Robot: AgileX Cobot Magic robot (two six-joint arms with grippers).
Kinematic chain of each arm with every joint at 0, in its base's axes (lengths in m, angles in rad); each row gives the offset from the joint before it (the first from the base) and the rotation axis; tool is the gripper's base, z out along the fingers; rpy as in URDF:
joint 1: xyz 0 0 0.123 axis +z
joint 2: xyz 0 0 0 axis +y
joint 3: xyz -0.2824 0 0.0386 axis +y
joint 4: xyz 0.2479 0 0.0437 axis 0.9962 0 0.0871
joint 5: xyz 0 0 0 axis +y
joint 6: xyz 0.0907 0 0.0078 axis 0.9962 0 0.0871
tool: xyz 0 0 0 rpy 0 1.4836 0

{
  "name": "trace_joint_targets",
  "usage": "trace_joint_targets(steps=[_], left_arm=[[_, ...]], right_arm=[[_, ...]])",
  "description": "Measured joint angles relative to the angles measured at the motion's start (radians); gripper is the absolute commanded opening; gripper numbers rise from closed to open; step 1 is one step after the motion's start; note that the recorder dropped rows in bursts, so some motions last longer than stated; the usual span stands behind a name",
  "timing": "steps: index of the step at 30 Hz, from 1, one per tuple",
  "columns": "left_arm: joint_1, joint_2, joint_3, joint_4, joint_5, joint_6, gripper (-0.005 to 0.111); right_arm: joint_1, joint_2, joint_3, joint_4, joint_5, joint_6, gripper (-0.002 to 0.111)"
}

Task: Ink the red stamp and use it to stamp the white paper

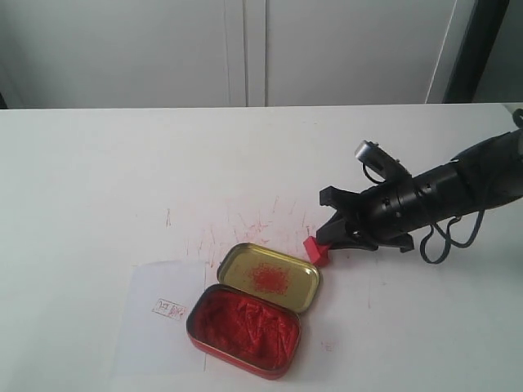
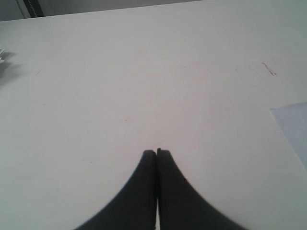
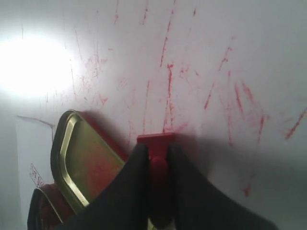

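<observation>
The red stamp (image 1: 315,249) is a small red block resting on the table just right of the gold lid (image 1: 270,276). My right gripper (image 1: 324,237) is shut on the red stamp (image 3: 156,143), its two black fingers (image 3: 136,165) pressed against the stamp's sides. The red tin (image 1: 245,328) of ink paste lies open in front of the lid. The white paper (image 1: 159,314) sits left of the tin and carries a small red stamped mark. My left gripper (image 2: 157,152) is shut and empty over bare table, with the white paper's corner (image 2: 292,124) at the frame edge.
Red ink scratches (image 1: 245,224) streak the white table (image 1: 122,180) behind the lid; the same ink scratches (image 3: 168,72) fill the right wrist view. The right arm's black body and cables (image 1: 441,196) stretch in from the right side.
</observation>
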Motion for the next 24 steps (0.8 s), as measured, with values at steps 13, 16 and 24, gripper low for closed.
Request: trace_joint_targets(steps=[13, 16, 24], left_arm=[[0.0, 0.0, 0.0, 0.0, 0.0, 0.0, 0.0], [0.0, 0.0, 0.0, 0.0, 0.0, 0.0, 0.0], [0.0, 0.0, 0.0, 0.0, 0.0, 0.0, 0.0]], right_arm=[[0.0, -0.078, 0.0, -0.008, -0.21, 0.133, 0.046], [0.0, -0.109, 0.0, -0.031, -0.222, 0.133, 0.032], [0.0, -0.161, 0.0, -0.21, -0.207, 0.136, 0.0]])
